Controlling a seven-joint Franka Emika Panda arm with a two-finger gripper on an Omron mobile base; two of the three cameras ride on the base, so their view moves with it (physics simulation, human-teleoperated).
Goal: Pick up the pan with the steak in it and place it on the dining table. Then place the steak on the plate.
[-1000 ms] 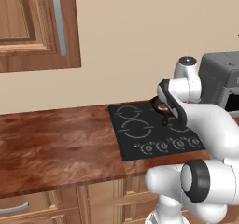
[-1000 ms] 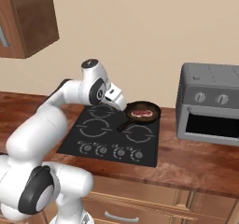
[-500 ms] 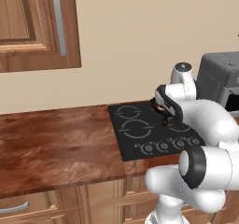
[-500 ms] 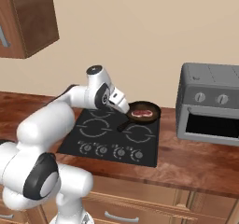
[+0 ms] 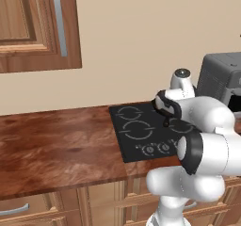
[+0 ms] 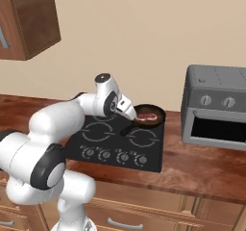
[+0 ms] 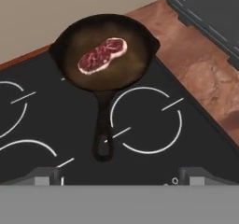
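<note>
- From the left base view we take the black glass cooktop (image 5: 141, 133) with its white ring marks as our landmark; it is set into the reddish-brown wood-grain desk (image 5: 56, 149).
- The white arm bends over the cooktop's right half and covers the far right burner, so from this side we cannot make out the pan or the pincer's tips.
- A grey boxy toaster oven (image 5: 221, 81) stands to the right of the cooktop, and a brown wooden wall cabinet (image 5: 37, 27) hangs up and to its left.
- From the right base view we see the round shallow black frying pan (image 6: 150, 117) sitting on the cooktop's (image 6: 115, 143) far right burner, its dark handle pointing toward the cooktop's middle.
- The small flat reddish-pink steak (image 6: 147, 116) lies inside the pan.
- The pincer (image 6: 129, 113) hangs just left of the pan, above the handle, apart from it.
- The toaster oven (image 6: 216, 107) stands on the desk (image 6: 202, 170) to the right of the cooktop.
- In the hand view we look down on the pan (image 7: 135, 55) on the cooktop (image 7: 42, 125), with the steak (image 7: 102, 55) lying near its middle.
- The handle runs from the pan toward the pincer (image 7: 121, 176).
- The pincer's two dark tips stand wide apart, one on each side of the handle's end, with nothing between them.
</note>
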